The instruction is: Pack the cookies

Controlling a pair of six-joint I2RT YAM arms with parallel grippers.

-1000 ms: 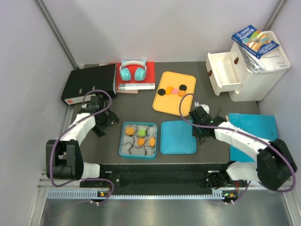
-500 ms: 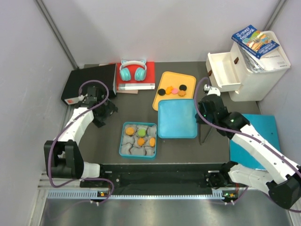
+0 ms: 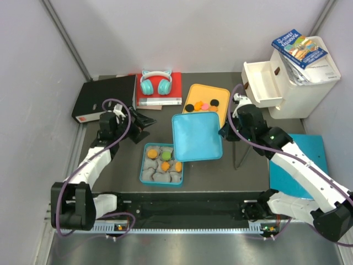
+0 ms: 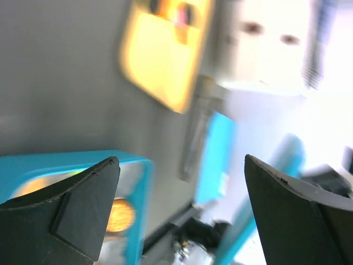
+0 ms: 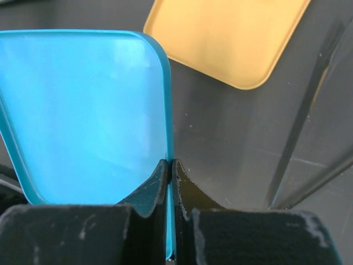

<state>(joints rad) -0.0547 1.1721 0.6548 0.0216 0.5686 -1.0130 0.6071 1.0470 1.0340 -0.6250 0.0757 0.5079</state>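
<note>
The cookies [image 3: 204, 105] are orange, black, pink and one green. The tray [image 3: 212, 91] is yellow, the lid [image 3: 196, 137] and box [image 3: 142, 164] turquoise, the cups [image 3: 160, 177] grey, the worktop [image 3: 124, 165] dark grey.

text: none legible | book [image 3: 299, 48] cover: print too small to read

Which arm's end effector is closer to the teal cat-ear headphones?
Left. The left end effector hangs open a little toward the robot from the headphones. The right end effector is well off to their right, pinching the blue lid.
</note>
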